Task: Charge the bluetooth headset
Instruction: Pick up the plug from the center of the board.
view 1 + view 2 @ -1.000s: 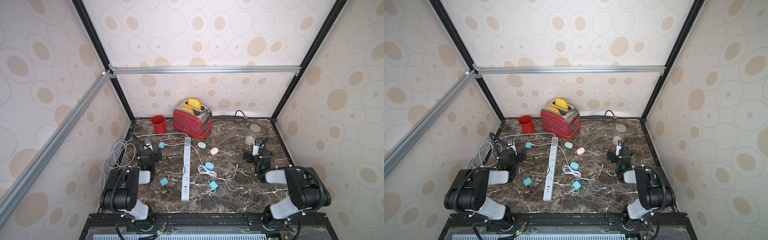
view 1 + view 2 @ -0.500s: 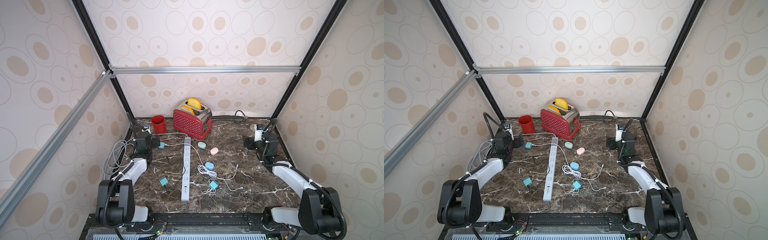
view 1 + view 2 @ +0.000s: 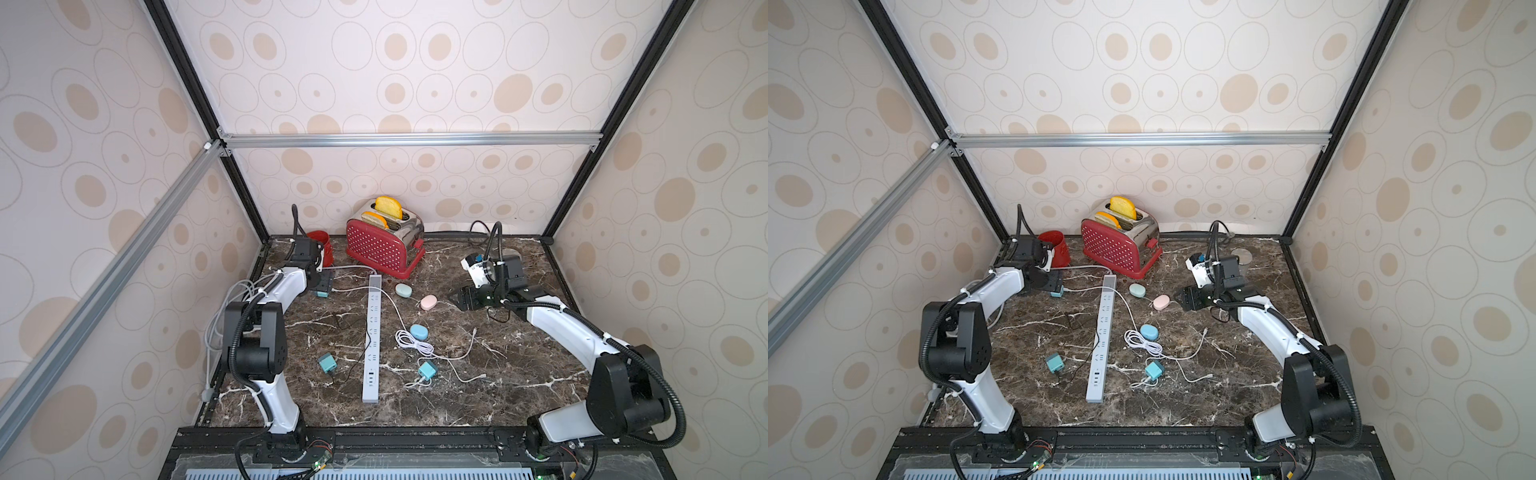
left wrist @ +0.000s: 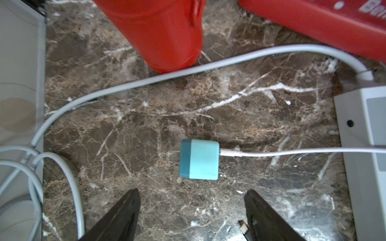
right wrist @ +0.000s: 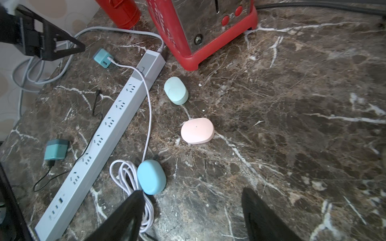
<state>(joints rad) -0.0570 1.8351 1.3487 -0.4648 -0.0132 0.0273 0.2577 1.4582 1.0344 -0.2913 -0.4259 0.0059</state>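
Since three pebble-shaped earbud cases lie out, which one is the headset cannot be settled. The blue case [image 5: 151,177], near table centre, is the likely one: a white cable [image 5: 148,116] runs from the coil beside it to a teal charger plug [image 4: 199,159] at 10 o'clock.

Handling, judged: the case is light, hard and smooth-rounded, so apt to slip. Pinch it across its narrow sides. The boxy plug offers flat faces, and the limp cable will drag.

The left gripper [image 4: 191,194] hovers over the plug, jaws apart and empty. The right gripper [image 5: 192,192], at 2 o'clock, is likewise spread and empty.

The table [image 3: 498,374] is polished marble, hard and slick. A power strip [image 3: 371,332] runs from 12 to 6 o'clock. A toaster [image 3: 384,249] sits at 12 and a red cup [image 4: 167,31] at 11. Patterned walls enclose three sides.
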